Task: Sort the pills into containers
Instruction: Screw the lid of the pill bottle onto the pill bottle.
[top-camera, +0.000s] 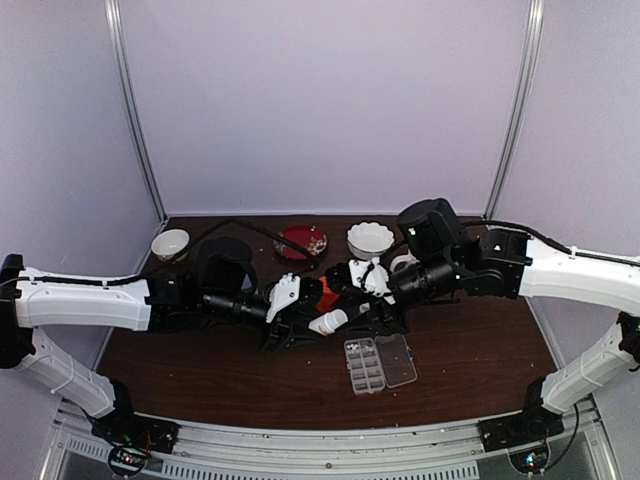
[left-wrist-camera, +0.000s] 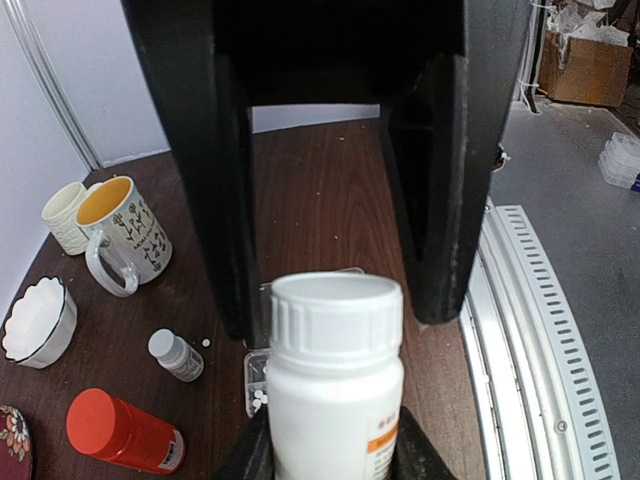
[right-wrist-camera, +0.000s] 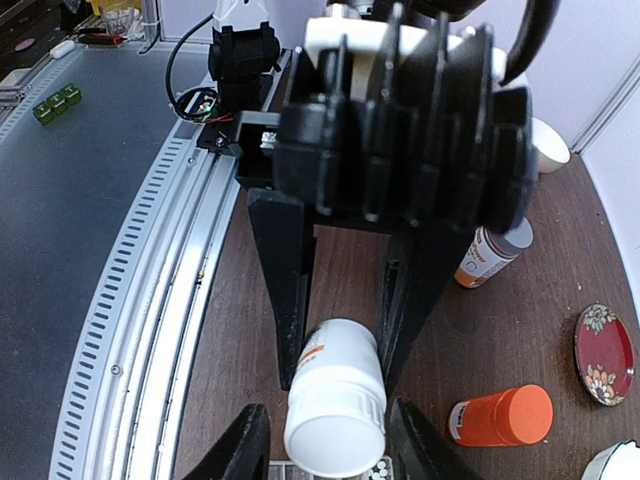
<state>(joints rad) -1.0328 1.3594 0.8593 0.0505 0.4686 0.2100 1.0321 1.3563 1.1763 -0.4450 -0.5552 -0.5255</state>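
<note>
Barely started: left tool (left-wrist-camera: 335, 452) grips capped white bottle (left-wrist-camera: 335, 400); right tool (right-wrist-camera: 330, 440) flanks cap (left-wrist-camera: 336, 310), clamp unclear; few pills (left-wrist-camera: 262, 397) in pill box (top-camera: 349, 368).

Illumination is diffuse. The pale walls (top-camera: 320, 100) render bright; the dark bench (top-camera: 480, 360) renders dim, with soft shadows. In the left wrist view the white bottle (left-wrist-camera: 335, 400) nears overexposure at 6 o'clock, and the right claw (left-wrist-camera: 337, 320) reads featureless black. Wrist-view edges bow.

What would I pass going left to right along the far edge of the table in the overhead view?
Small pale bowl → red patterned plate → white scalloped bowl.
</note>
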